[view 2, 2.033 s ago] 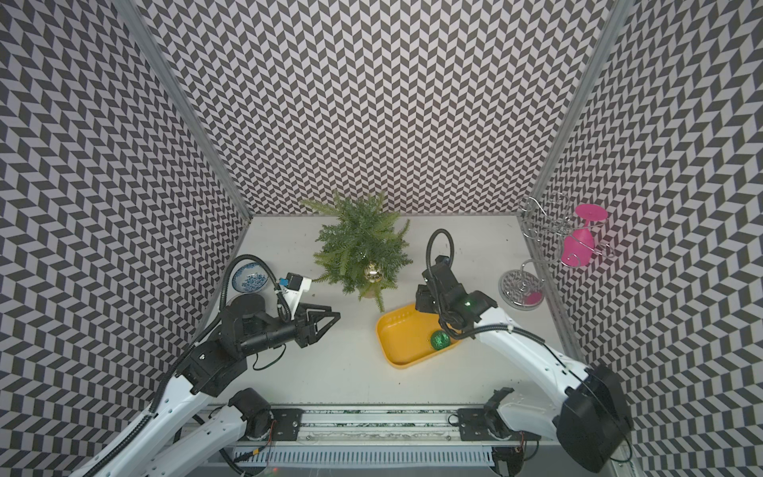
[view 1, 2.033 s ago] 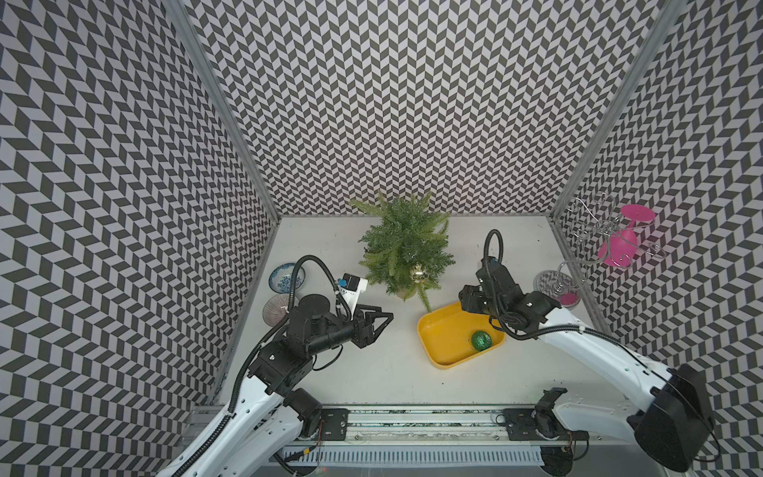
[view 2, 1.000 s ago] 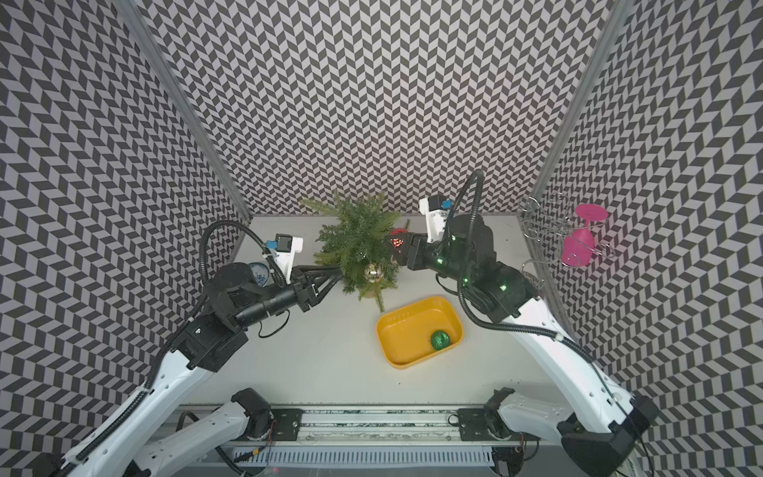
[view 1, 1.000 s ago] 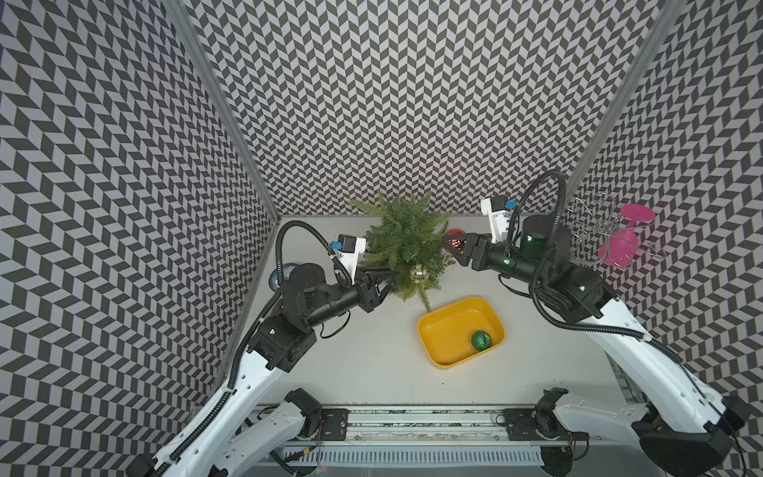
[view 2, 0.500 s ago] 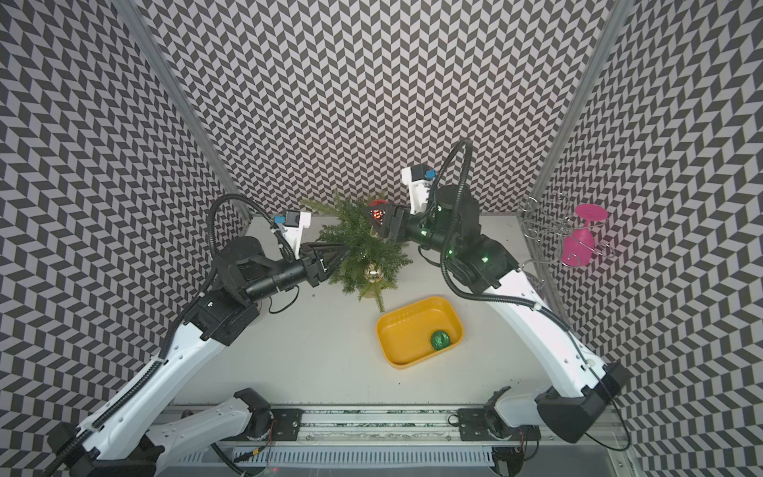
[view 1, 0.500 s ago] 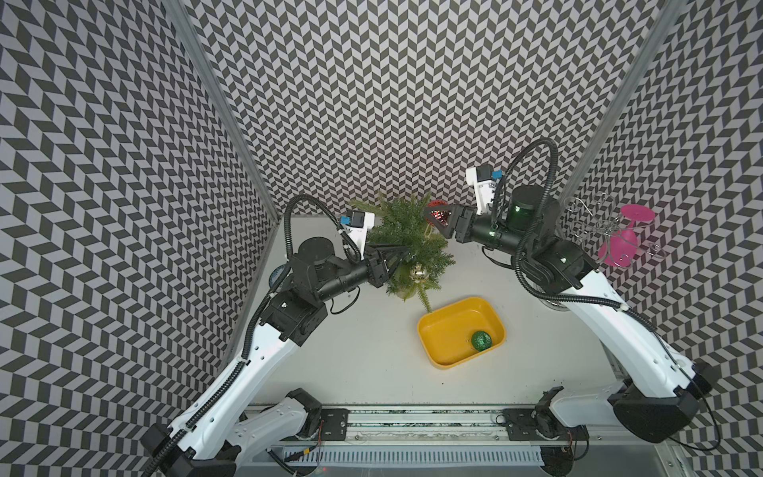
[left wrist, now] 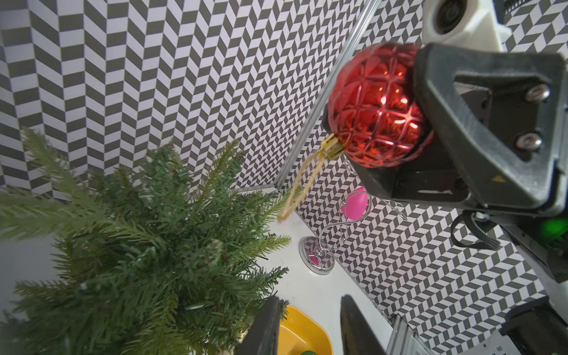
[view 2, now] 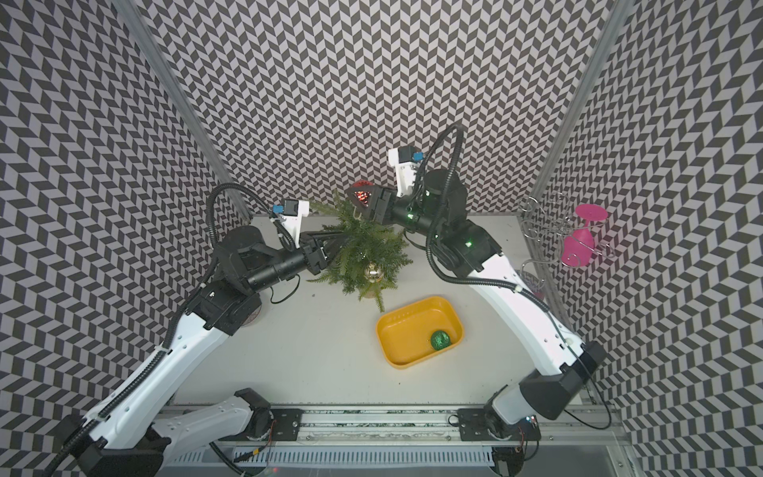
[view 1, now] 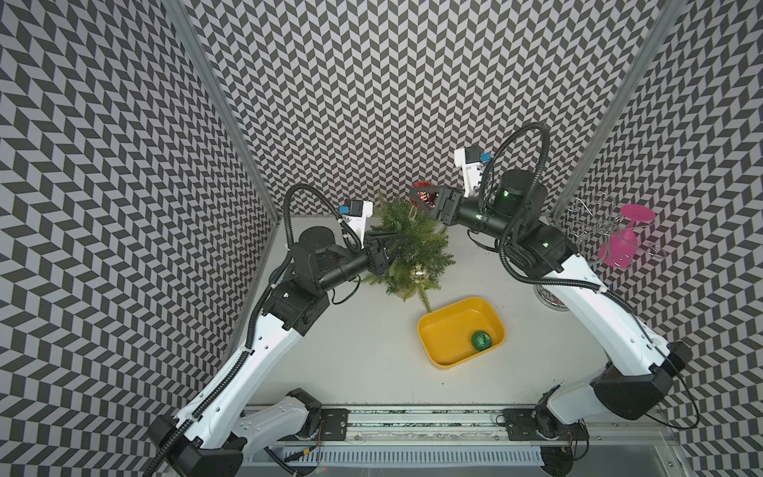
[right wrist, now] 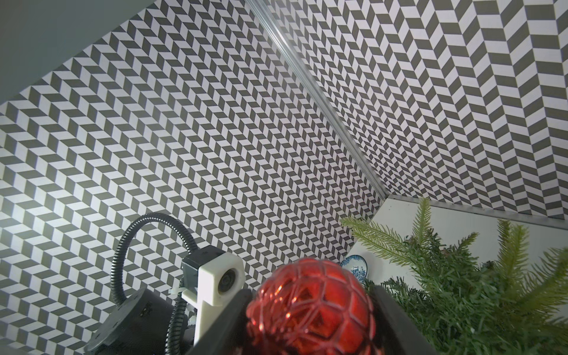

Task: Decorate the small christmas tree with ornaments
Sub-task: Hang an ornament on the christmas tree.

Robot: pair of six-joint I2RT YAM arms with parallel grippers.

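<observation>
The pale grey table (view 1: 363,351) carries the small christmas tree (view 1: 413,247) at far centre. A yellow tray (view 1: 450,330) sits just near-right of the tree, a wire stand (left wrist: 318,256) rests on its round base at the right edge, and a blue-patterned dish (right wrist: 353,264) lies far left.

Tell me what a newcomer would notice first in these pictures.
The shiny red bauble stands out, clamped in the right hand and raised beside the top of the small christmas tree. Lower down, a gold bauble hangs on the tree's near side, and a green bauble lies in the yellow tray.

Red ornament (left wrist: 368,101) clamped in right hand (left wrist: 381,107), loop (left wrist: 302,181) beside tree (left wrist: 138,252)
</observation>
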